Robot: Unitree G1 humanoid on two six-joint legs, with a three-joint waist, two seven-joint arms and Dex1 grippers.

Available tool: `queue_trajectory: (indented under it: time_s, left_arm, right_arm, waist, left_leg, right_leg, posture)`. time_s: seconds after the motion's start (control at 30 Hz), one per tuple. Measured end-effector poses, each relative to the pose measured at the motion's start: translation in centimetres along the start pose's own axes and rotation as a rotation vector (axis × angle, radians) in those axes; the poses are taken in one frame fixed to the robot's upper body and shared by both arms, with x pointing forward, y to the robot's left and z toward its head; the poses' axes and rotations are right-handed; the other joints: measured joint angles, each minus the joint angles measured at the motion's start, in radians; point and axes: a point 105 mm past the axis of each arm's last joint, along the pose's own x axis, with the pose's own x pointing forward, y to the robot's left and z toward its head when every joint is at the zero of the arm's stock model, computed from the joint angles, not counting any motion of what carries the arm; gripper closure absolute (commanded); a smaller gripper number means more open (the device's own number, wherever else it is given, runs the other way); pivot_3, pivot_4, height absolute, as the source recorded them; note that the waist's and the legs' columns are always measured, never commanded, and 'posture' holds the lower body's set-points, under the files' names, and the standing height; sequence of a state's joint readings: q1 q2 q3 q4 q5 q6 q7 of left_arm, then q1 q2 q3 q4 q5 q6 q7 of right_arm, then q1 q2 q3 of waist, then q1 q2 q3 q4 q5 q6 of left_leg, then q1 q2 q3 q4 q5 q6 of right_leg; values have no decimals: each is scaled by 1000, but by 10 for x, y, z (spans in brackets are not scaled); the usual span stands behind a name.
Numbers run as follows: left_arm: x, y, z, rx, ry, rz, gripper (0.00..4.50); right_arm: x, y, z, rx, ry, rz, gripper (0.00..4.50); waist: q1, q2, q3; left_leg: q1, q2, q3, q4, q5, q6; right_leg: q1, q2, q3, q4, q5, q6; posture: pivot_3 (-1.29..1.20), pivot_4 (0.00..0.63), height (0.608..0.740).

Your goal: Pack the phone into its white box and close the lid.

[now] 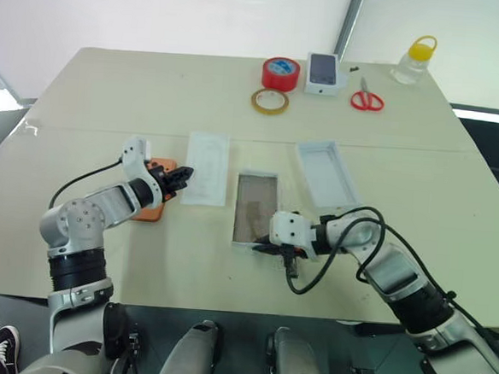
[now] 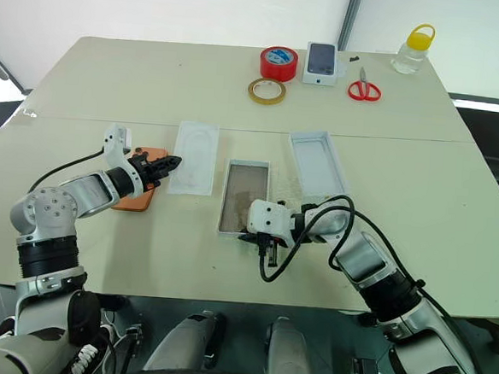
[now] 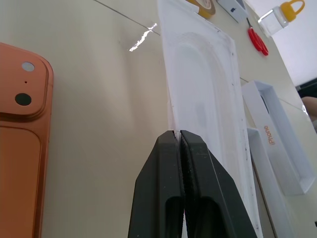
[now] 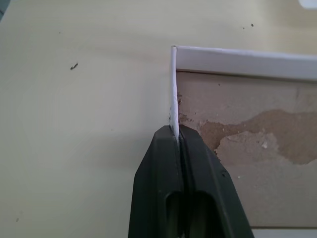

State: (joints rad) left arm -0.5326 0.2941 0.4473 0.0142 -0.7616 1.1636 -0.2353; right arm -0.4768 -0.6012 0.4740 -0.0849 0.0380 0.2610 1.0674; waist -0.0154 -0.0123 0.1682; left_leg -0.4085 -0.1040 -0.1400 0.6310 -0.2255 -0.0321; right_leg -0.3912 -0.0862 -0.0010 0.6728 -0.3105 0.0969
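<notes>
White box [image 4: 237,60] thin cardboard wall pinched by right pincer [image 4: 179,136]; left pincer [image 3: 180,141] closed on edge of white card with an oval recess.

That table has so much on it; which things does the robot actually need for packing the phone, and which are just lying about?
For the job:
- orange phone
- white box, its near wall pinched by the right pincer
- lid
- white card with an oval recess

Lying about:
- red tape roll
- tan tape roll
- small phone carton
- red scissors
- yellow-capped bottle
</notes>
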Motion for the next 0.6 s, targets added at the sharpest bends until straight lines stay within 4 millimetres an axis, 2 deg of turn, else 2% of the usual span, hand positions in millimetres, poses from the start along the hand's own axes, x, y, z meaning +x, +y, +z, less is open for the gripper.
queue_trajectory:
  time_s: [0.1, 0.2, 0.3, 0.4, 0.5, 0.6]
  left_arm:
    - [1, -2, 0, -9, -5, -9, 4500]
    - [6, -14, 6, -29, -23, -48, 4500]
    - [8, -31, 25, -41, -73, -97, 4500]
    - [9, -38, 35, -53, -100, -109, 4500]
    - [14, -42, 29, -59, -83, -115, 4500]
    - [17, -47, 24, -42, -59, -123, 4500]
  right_arm:
    - [7, -9, 7, 37, -43, -28, 4455]
    - [11, -32, 18, -20, -59, -101, 4455]
    - [11, -53, 26, -63, -70, -159, 4455]
    - [18, -60, 23, -52, -73, -161, 4455]
    - [22, -63, 15, -35, -59, -145, 3538]
    - [23, -68, 7, -42, -37, -149, 1985]
  waist:
    - [-4, 0, 0]
    - [-1, -1, 0]
    - [0, -3, 1]
    - [-3, -3, 1]
    - [-3, -3, 1]
    - [-3, -3, 1]
  left_leg:
    - [0, 0, 0, 0, 0, 0]
    - [0, 0, 0, 0, 1, -1]
    - [0, 0, 0, 0, 1, -1]
    - [0, 0, 0, 0, 1, -1]
    - [0, 0, 0, 0, 1, -1]
    - [0, 0, 0, 0, 1, -1]
  right_leg:
    - [-1, 0, 0, 1, 0, 0]
    - [-1, 0, 0, 1, 0, 0]
    - [-1, 0, 0, 1, 0, 0]
    - [-1, 0, 0, 1, 0, 0]
    - [-1, 0, 0, 1, 0, 0]
    - [-1, 0, 1, 2, 0, 0]
  posture:
    - [0, 150, 740]
    - [0, 150, 740]
    - [0, 150, 740]
    - [0, 150, 740]
    - [0, 150, 740]
    - [0, 150, 740]
